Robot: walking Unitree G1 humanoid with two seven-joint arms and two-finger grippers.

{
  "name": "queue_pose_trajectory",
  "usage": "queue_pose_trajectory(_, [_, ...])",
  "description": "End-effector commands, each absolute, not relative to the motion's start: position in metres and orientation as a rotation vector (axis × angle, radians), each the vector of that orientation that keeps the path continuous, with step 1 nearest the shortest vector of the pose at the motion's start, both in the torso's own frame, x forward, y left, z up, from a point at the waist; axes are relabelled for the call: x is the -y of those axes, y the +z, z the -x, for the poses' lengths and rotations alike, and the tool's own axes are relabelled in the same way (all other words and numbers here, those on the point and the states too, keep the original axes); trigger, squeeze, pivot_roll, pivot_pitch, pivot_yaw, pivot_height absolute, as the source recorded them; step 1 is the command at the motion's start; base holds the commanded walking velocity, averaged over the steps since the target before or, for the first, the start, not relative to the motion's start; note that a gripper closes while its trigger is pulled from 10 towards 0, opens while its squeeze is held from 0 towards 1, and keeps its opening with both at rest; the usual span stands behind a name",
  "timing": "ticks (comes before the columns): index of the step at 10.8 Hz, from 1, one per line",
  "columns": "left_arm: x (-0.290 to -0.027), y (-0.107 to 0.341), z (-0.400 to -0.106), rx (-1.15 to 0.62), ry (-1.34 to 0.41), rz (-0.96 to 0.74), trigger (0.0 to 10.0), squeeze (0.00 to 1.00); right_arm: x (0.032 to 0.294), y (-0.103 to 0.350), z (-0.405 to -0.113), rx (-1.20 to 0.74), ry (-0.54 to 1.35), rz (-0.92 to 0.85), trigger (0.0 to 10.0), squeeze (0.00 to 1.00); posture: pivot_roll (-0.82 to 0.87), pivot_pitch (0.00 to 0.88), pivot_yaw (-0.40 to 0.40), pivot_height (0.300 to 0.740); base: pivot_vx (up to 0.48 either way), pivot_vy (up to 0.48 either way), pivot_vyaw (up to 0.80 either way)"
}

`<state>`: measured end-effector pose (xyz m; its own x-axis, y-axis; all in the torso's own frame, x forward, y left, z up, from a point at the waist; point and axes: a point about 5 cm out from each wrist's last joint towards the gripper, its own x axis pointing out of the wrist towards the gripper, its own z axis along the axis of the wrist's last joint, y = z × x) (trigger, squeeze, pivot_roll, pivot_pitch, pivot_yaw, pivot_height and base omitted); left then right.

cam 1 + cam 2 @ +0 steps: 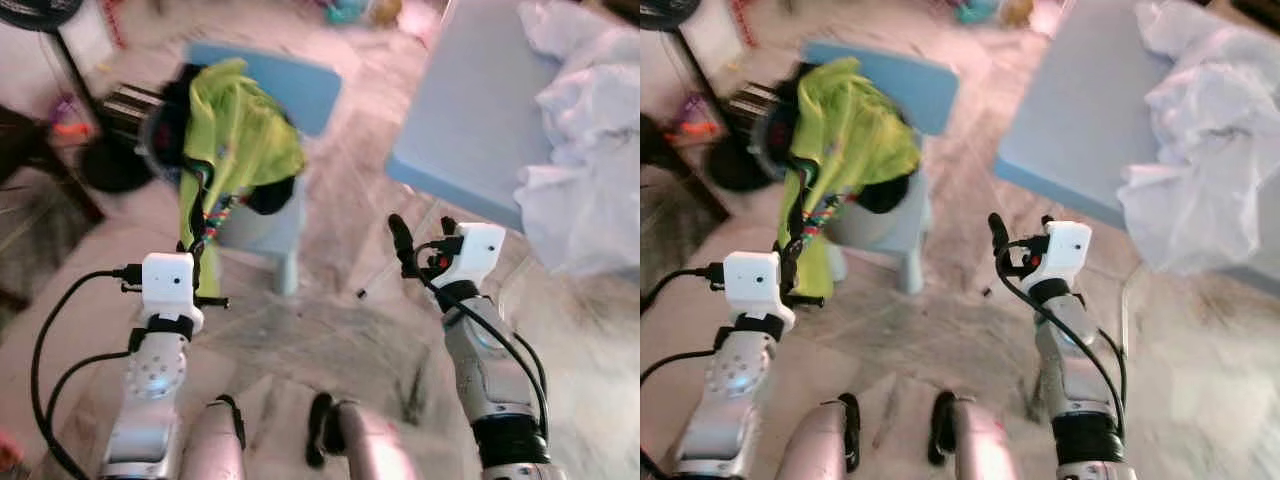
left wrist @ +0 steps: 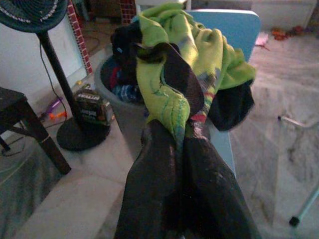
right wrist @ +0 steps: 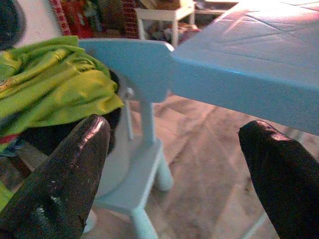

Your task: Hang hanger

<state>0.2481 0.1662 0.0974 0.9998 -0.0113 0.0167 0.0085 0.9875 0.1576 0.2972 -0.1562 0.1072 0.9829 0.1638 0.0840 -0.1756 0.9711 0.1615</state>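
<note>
Jaws of the left gripper (image 2: 182, 149) are clenched on the lime-green garment (image 1: 238, 130), which trails from the grey bin (image 2: 124, 112) on the small blue chair (image 1: 290, 90) at eleven o'clock; the right gripper (image 3: 174, 164) hangs released at two o'clock, fingers (image 3: 70, 169) well apart, near the blue bench (image 1: 480, 110); white cloth (image 1: 585, 130) lies heaped there; no hanger can be made out.

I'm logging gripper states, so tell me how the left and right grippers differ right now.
The left gripper is shut on the green garment pulled from the grey basket; the right gripper is open and holds nothing. The left reaches toward the blue chair; the right hangs over bare floor beside the blue table. Both have two black fingers.
</note>
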Motion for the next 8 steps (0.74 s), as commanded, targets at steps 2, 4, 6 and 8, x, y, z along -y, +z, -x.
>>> queue_pose_trajectory(2, [-0.147,0.088,-0.240,-0.034,-0.125,-0.148,10.0,0.00,0.164,0.105,-0.296,0.052,0.149,-0.147,10.0,0.00,0.11,0.242,-0.126,0.740,0.000,0.000,-0.80])
queue_pose_trajectory(4, [-0.140,0.088,-0.238,-0.032,-0.170,-0.135,10.0,0.00,0.164,0.105,-0.297,0.053,0.141,-0.141,10.0,0.00,0.11,0.240,-0.126,0.740,0.000,0.000,-0.80])
queue_pose_trajectory(6, [-0.140,0.091,-0.240,-0.037,-0.201,-0.082,10.0,0.00,0.167,0.106,-0.298,0.055,0.126,-0.131,10.0,0.00,0.11,0.240,-0.127,0.740,0.000,0.000,-0.80])
queue_pose_trajectory(8, [-0.123,0.080,-0.238,-0.113,-0.315,-0.085,10.0,0.00,0.170,0.105,-0.298,0.059,0.096,-0.119,10.0,0.00,0.11,0.234,-0.117,0.740,0.000,0.000,-0.80])
